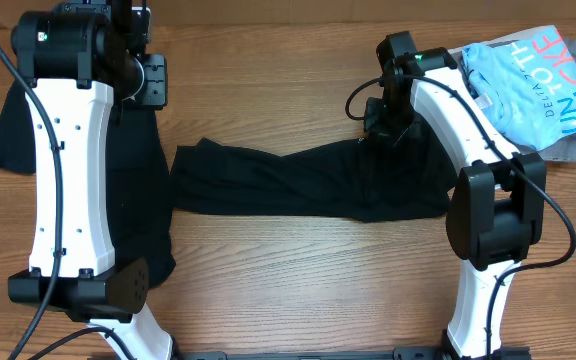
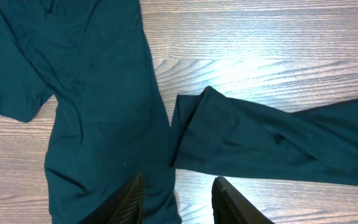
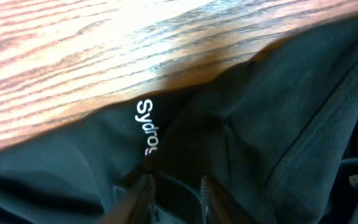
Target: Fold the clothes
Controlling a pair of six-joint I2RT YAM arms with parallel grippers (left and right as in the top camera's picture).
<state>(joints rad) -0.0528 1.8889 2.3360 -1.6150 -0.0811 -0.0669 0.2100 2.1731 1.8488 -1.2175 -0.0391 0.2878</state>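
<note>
The black short-sleeved shirt with a small white chest logo [image 1: 298, 180] lies across the middle of the brown wood-grain desk [image 1: 288, 290], gathered into a long, rumpled band running left to right. Its right end sits under the right fingers [image 3: 145, 194], which stand narrow and low on the cloth just below the white lettering [image 3: 146, 127], probably to take up that edge for the next fold. Dark fabric fills the slot between them, but whether it is truly pinched I cannot tell. The lettering is cut short by a crease, so only part of the word reads.

The second shirt, plain black and spread flat [image 1: 143, 200], lies at the left, its edge just beside the band's left end. It looks parked there to wait its turn. The white left arm [image 1: 63, 170] covers much of it, and no neck tag shows. The left fingers [image 2: 132, 199] hang partly apart above that shirt's edge, holding nothing.

A pile of light blue printed and grey clothes [image 1: 528, 85] rests at the desk's far right corner, partly hidden by the right arm
</note>
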